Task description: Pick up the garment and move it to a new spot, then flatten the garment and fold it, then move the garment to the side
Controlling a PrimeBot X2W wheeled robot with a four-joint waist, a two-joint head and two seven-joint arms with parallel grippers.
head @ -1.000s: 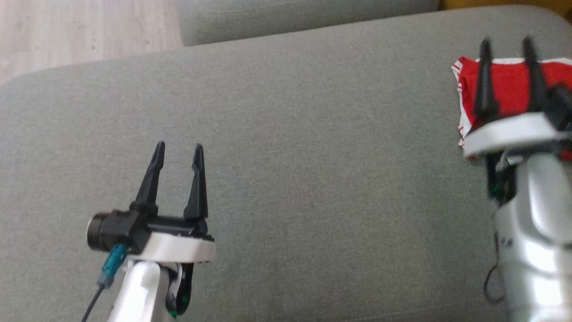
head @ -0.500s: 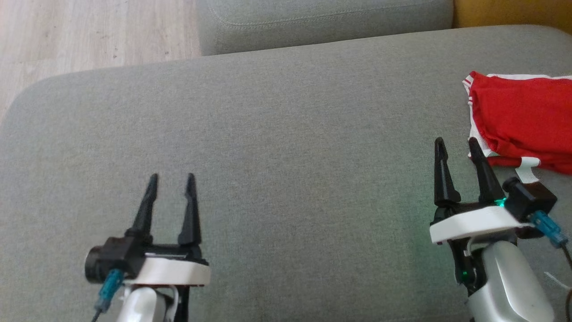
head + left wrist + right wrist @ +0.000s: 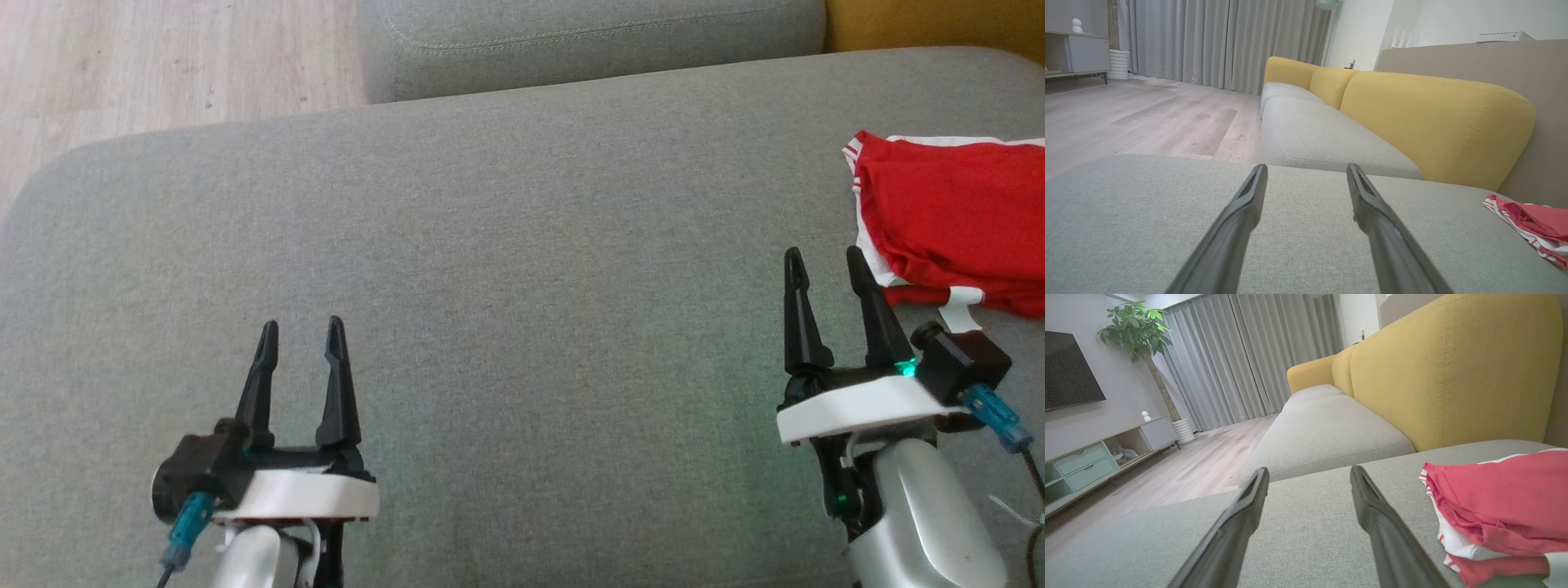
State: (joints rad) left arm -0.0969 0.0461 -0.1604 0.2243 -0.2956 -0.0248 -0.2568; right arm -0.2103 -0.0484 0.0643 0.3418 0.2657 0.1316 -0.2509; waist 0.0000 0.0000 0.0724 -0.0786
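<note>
The garment [image 3: 955, 224] is red with white trim, folded into a compact stack at the far right of the grey sofa cushion [image 3: 522, 269]. It also lies at the right in the right wrist view, garment [image 3: 1498, 506], and at the far right in the left wrist view, garment [image 3: 1535, 224]. My right gripper [image 3: 824, 261] stands open just left of the garment, apart from it, with nothing between its fingers. My left gripper [image 3: 300, 331] is open too, over bare cushion at the lower left, holding nothing.
A yellow sofa backrest [image 3: 1445, 371] rises behind the cushion, with another grey seat cushion [image 3: 588, 37] beyond. Wooden floor [image 3: 163, 57] lies past the cushion's left edge. A TV cabinet [image 3: 1094, 457] and a potted plant [image 3: 1143, 330] stand across the room.
The right gripper has pulled back from over the garment to beside it, at the lower right, leaving the garment lying on the cushion. The left gripper has drawn back slightly. The camera shifted too.
</note>
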